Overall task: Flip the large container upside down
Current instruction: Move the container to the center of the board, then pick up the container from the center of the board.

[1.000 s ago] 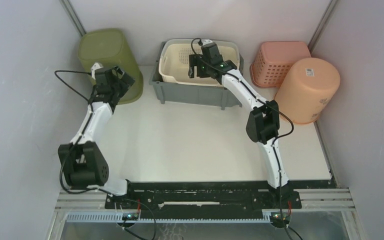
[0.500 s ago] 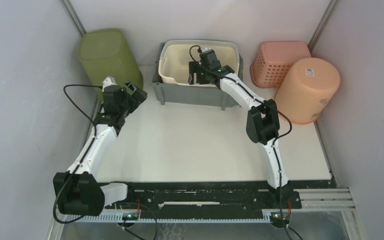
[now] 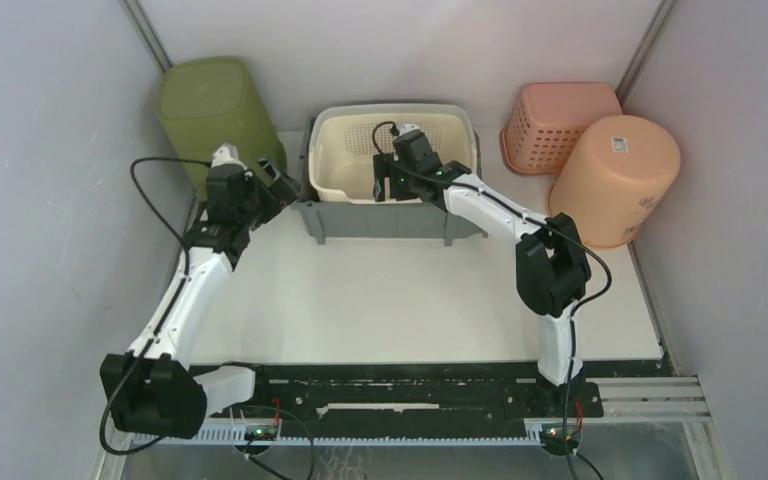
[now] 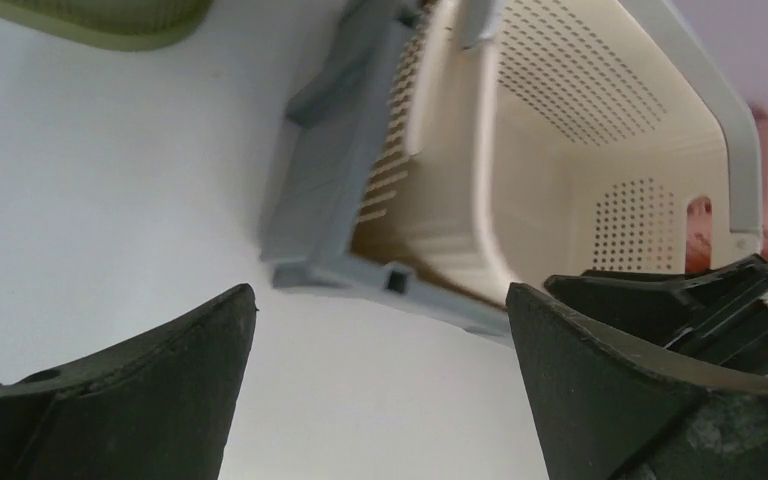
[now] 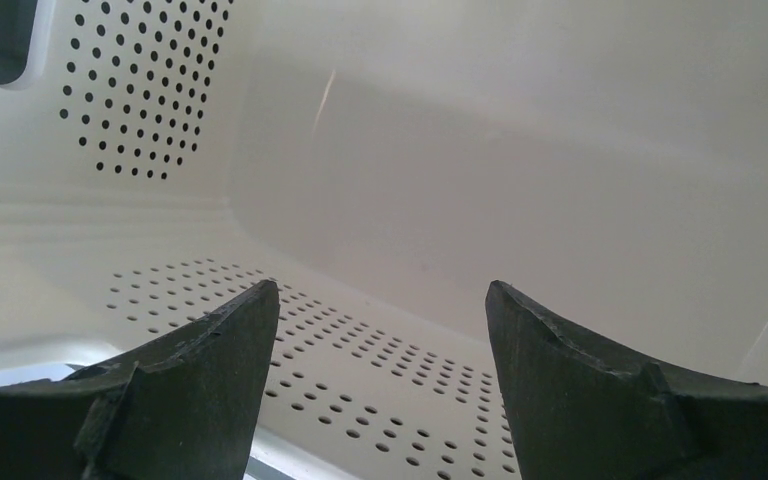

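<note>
The large container (image 3: pixel 390 218) is a grey bin at the back middle of the table, with a cream perforated basket (image 3: pixel 345 150) nested inside it. My right gripper (image 3: pixel 380 182) reaches down into the basket over the near rim. In the right wrist view it stands open (image 5: pixel 380 287) by the basket's dotted near wall, holding nothing. My left gripper (image 3: pixel 278 185) hovers open just off the bin's left end. In the left wrist view the grey corner (image 4: pixel 330 170) and the basket (image 4: pixel 580 110) lie beyond its spread fingers (image 4: pixel 380 290).
An upturned green bin (image 3: pixel 215 110) stands at the back left, close behind my left arm. A pink basket (image 3: pixel 560 115) and an orange bucket (image 3: pixel 615 180), both upside down, fill the back right. White table (image 3: pixel 380 290) lies in front of the grey bin.
The left arm swung from the green bin over to the grey container's left end. The right gripper drew back toward the near rim, and the container with its basket slid nearer.
</note>
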`<move>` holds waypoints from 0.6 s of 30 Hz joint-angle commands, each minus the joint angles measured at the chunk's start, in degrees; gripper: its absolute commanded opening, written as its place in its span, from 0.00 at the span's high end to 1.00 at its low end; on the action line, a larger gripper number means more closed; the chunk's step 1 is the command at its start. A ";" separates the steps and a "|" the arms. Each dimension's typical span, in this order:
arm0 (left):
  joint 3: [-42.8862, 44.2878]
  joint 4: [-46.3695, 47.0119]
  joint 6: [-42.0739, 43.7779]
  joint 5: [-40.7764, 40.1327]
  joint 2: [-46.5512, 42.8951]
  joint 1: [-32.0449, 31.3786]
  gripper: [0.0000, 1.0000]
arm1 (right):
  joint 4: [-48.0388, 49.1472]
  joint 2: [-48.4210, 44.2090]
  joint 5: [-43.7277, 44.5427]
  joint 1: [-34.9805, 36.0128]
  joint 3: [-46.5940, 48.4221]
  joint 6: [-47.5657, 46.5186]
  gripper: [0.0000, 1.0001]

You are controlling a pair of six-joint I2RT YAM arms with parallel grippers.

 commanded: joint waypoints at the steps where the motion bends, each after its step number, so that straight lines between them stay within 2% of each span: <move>1: 10.89 -5.63 5.32 1.78 4.80 -4.59 0.00 | -6.34 -5.33 1.15 4.43 -4.91 0.70 0.17; 9: 20.61 -9.68 7.47 -3.52 11.63 -7.45 0.00 | -11.27 -16.97 5.67 3.14 -1.34 -1.84 0.16; 13: 30.11 -16.12 9.97 -5.19 19.81 -8.04 0.00 | -12.06 -20.96 4.96 -1.91 0.02 -3.20 0.17; 18: 34.81 -17.13 10.68 -7.70 24.99 -8.68 0.00 | -14.23 -19.28 3.40 -10.83 2.51 -3.96 0.20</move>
